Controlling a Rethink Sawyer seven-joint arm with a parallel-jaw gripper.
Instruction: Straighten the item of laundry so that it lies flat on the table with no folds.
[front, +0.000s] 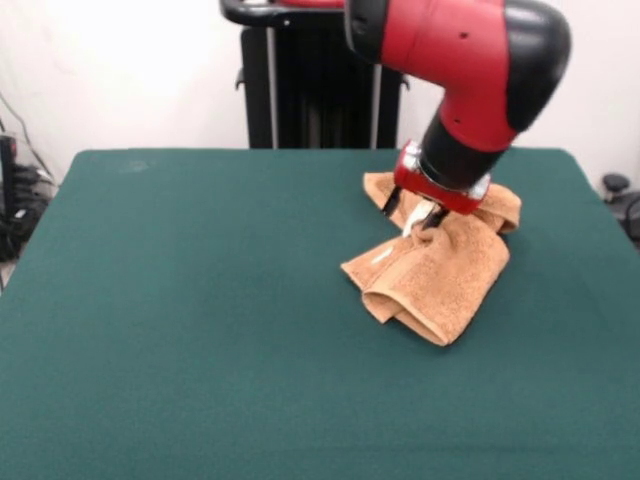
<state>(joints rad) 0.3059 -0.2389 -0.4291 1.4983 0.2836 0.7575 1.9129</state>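
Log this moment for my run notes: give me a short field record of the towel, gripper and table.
towel: orange-tan towel, rumpled and folded over itself, right of the table's middle in the front view
tag: small white tag on its left edge
gripper: gripper down at the towel's upper fold; open
table: dark green top
task state: not flat yet

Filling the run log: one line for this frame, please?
stage: straightening, not done | towel: folded, bunched on table | gripper: down at towel's upper fold, open | arm: over the towel

Lab: robot pedestal (320, 90), green felt table (200, 330), bare white wall (120, 70), cables (20, 200).
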